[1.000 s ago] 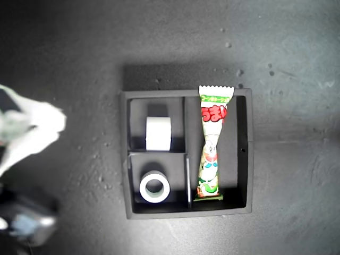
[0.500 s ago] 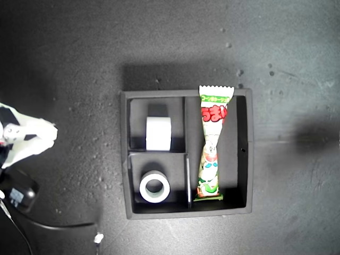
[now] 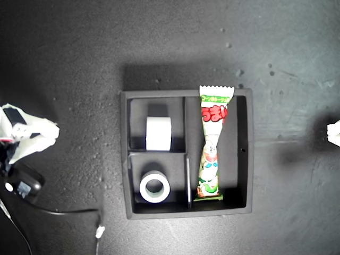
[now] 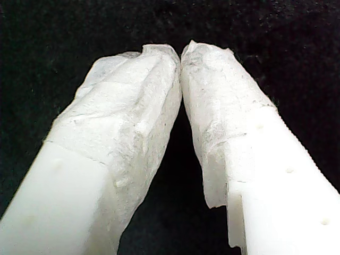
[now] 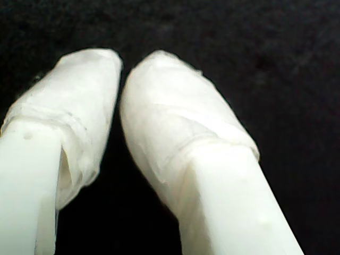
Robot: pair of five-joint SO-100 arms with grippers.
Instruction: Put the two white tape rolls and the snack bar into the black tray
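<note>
The black tray [image 3: 159, 94] sits in the middle of the exterior view. One white tape roll [image 3: 158, 133] stands on its edge in the tray's upper small compartment. The other white tape roll [image 3: 143, 187] lies flat in the lower small compartment, hole up. The snack bar [image 3: 211, 143] lies along the long compartment, its top crimp resting over the rim. My first gripper [image 4: 180, 53] is shut on nothing, over the dark surface. My second gripper [image 5: 121, 69] is shut too, with nothing in it. The wrist views do not show which arm is which.
One white arm [image 3: 26, 135] is at the exterior view's left edge, well away from the tray. A white tip of the other arm [image 3: 333, 133] shows at the exterior view's right edge. A black block [image 3: 21, 183] and a thin cable [image 3: 64, 212] lie at the exterior view's lower left.
The arm at the exterior view's left pulled back toward that edge and settled. A white arm tip came in at the right edge. The tray's contents did not move.
</note>
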